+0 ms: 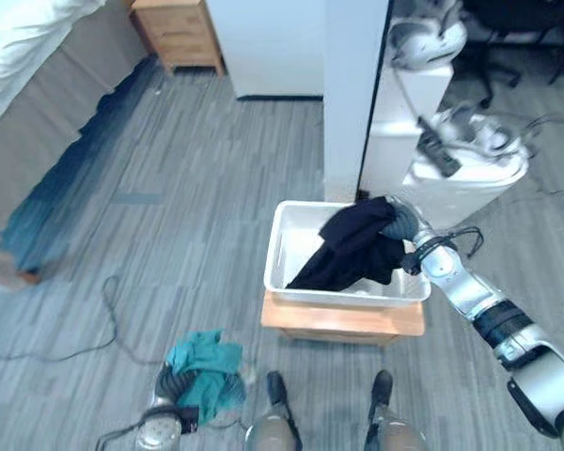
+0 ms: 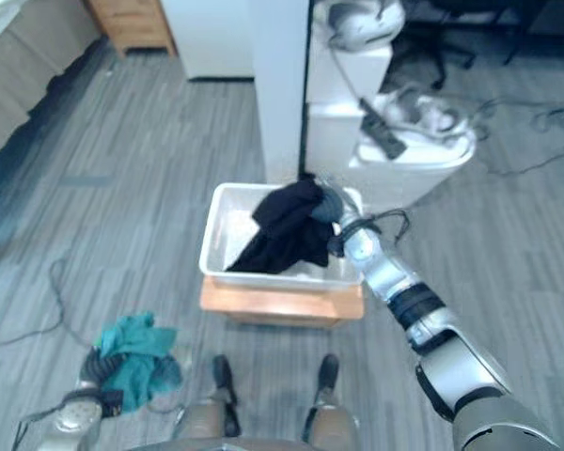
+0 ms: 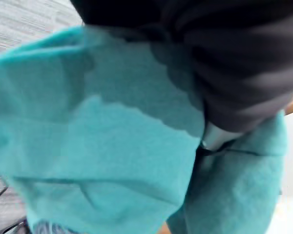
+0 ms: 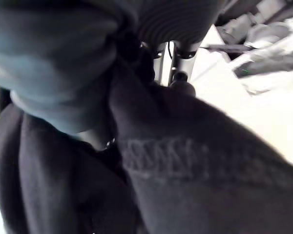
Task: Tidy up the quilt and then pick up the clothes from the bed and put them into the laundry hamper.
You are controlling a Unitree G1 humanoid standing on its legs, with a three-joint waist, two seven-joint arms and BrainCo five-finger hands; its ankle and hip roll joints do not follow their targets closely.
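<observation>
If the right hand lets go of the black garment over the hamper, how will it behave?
Probably floppy: the black garment hangs in folds from the right hand. It should slump into the white hamper, though one trailing edge might stay draped over the rim.

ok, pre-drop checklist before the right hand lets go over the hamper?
1. Black garment over the white hamper: ok, most of it hangs inside, its top at the far right rim.
2. Right hand above the hamper's rim: ok.
3. Right hand's grip: ok, cloth is bunched against the hand in the right wrist view.
4. Hamper seated on the wooden stand: ok, level.
5. Teal garment secured in the left hand: ok, cloth is gripped in the fingers.
6. Floor by the hamper free of dropped clothes: ok.
</observation>
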